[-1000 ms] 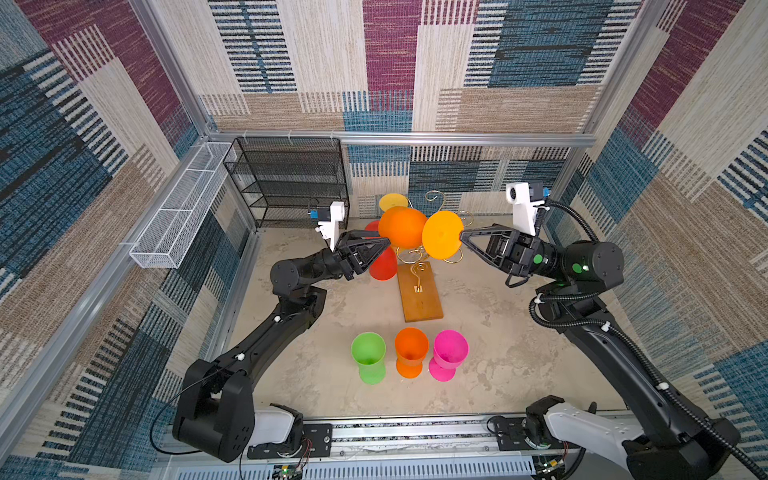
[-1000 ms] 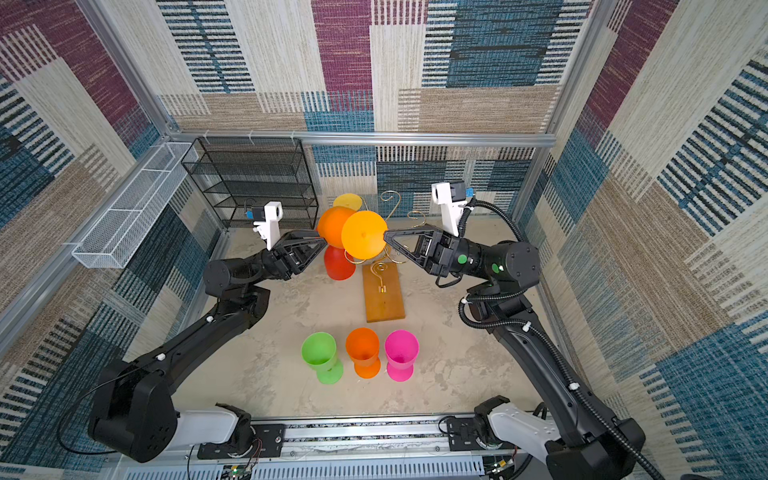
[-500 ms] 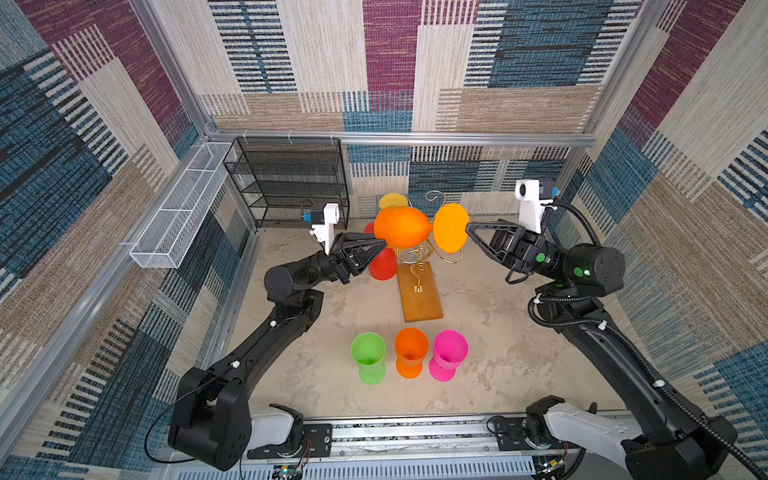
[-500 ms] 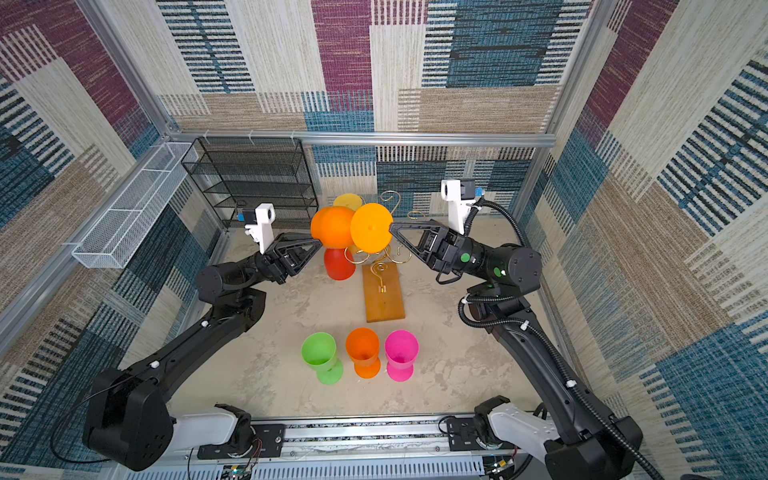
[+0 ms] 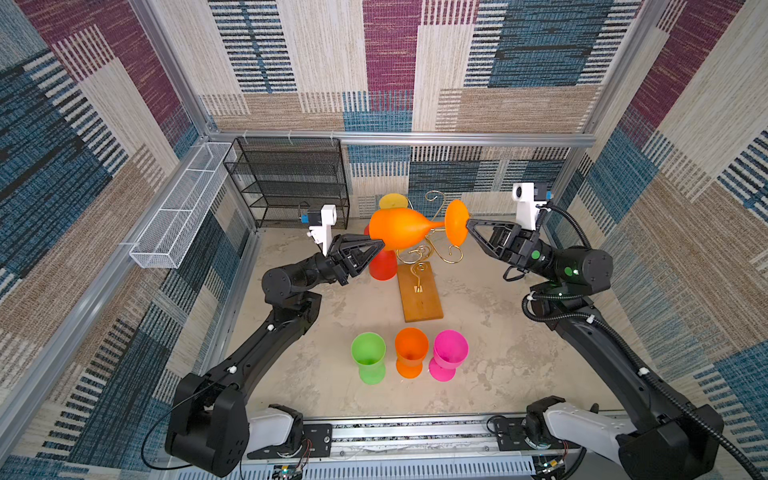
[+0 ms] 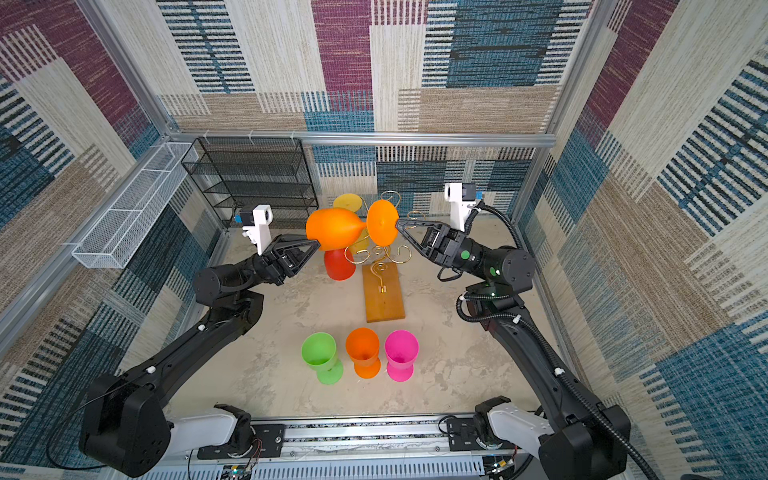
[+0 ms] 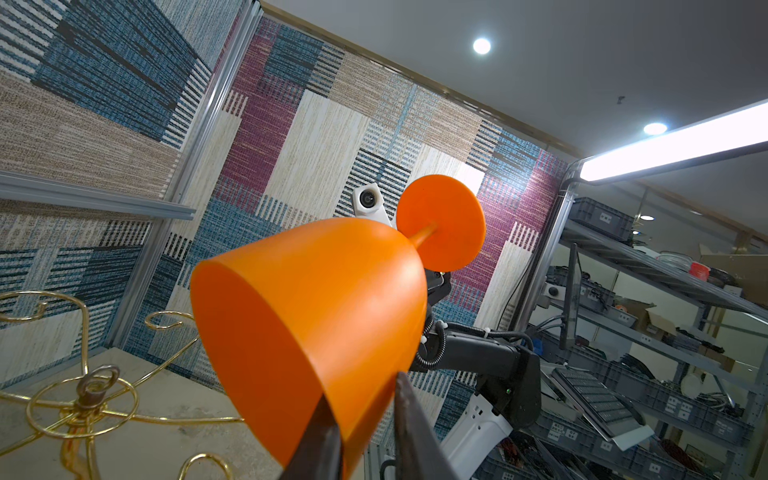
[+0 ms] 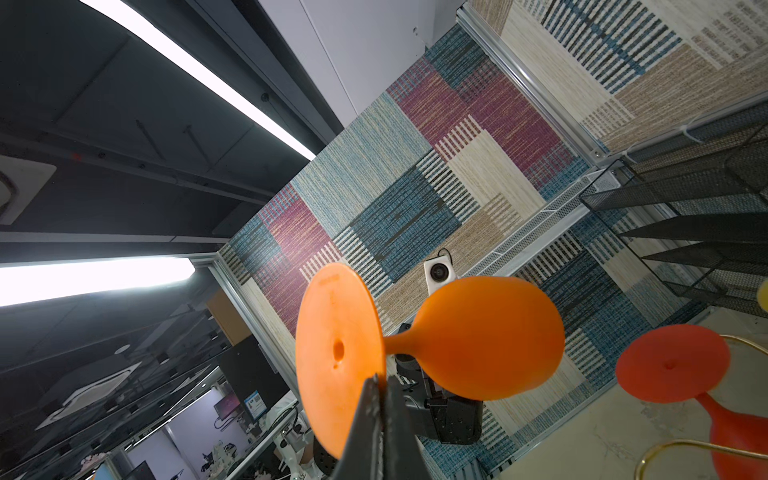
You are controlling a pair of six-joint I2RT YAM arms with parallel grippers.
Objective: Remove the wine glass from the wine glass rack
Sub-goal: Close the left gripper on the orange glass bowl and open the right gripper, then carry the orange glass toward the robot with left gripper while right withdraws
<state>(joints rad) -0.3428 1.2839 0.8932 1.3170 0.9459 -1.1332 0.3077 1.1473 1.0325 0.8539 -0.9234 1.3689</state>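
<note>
Wine glass (image 5: 399, 232) has swung from foot-toward-camera to horizontal since a second ago. Bowl points at the left arm, foot at the right. It's off the wine glass rack (image 5: 420, 293), in the air over the gold arms. Right pincer (image 5: 468, 224) clenched on the foot's edge. Left pincer (image 7: 365, 401) has narrowed and is closing on the bowl rim, not yet gripping it, fingers either side. Red glass (image 5: 382, 266) and yellow glass (image 5: 392, 201) hang on the rack.
</note>
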